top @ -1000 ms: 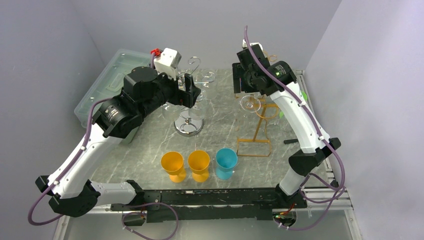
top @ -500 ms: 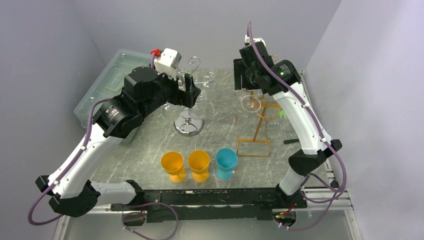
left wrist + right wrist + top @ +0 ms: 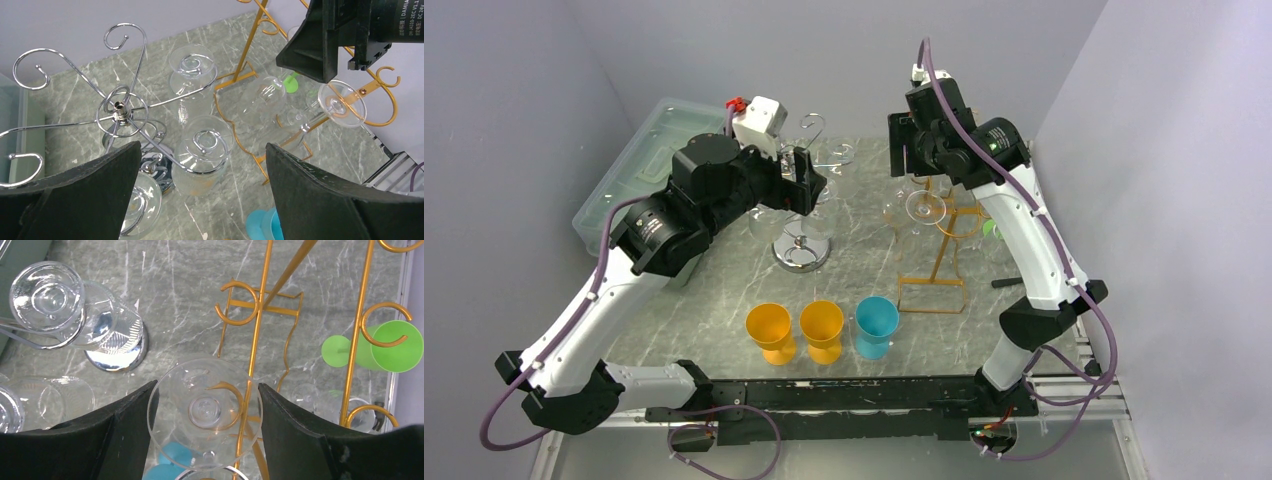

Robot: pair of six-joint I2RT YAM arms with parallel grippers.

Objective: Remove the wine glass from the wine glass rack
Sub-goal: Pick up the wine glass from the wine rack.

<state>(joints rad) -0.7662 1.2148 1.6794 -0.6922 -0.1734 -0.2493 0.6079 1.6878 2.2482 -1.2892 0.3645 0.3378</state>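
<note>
Poised with the right gripper (image 3: 205,390) partly spread, one finger to each side of the round foot of the wine glass. Hangs bowl-down directly beneath that gripper, foot above a gold hook (image 3: 239,400) of the wine glass rack (image 3: 258,340); no telling yet whether touching either pad. Plenty to go wrong from here. Holding the thin rim of the foot alone: likely to skid off the smooth glass or tilt the disc against the hook. Pulling straight up: would probably jam the bowl under the hook and drag or tip the light wire rack, so better slid out through the hook's open mouth first. Sliding the wrong way: would knock the stem against the gold upright just beside the gripper. Squeezing too hard: could chip or crack the foot. Losing hold once clear of the hook: would drop onto the marbled surface (image 3: 190,290) below. Left gripper (image 3: 204,146) spread wide, holding nothing, above the chrome rack (image 3: 117,105) and well off to the side of the right gripper; sinking there could rattle its own hanging glasses loose.
</note>
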